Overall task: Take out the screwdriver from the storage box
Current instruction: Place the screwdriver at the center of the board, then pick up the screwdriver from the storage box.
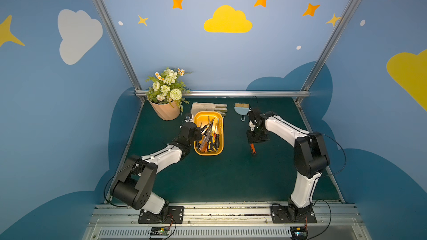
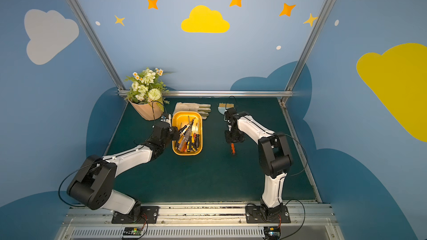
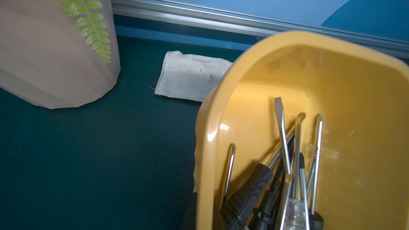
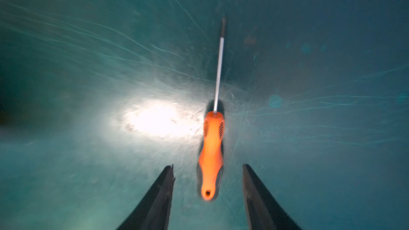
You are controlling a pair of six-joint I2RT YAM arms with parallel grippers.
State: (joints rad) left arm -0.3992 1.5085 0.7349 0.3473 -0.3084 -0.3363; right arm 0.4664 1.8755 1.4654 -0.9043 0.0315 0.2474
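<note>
Screwdriver with the orange handle is lying flat on the green mat, out of the storage box and well apart from it on the right arm's side; I am seeing it in both top views. My right gripper is hanging just over the butt of the handle with its jaws spread, one finger on each side and neither touching the tool, though the wrist picture is blurred. So I am judging the main step as done: one screwdriver is sitting outside the box and nothing is pinching it.

My left gripper is sitting at the box's long wall on the left arm's side. Its fingers are not showing in the left wrist view, but I am reading them as pressed together; whether they are pinching the rim, I cannot tell.

Several other screwdrivers are crowding the near end of the box, shafts pointing toward the far wall. What I am counting as left: lifting the right arm clear, and taking the left arm off the box. If more tools are meant to come out, that work is waiting too.
</note>
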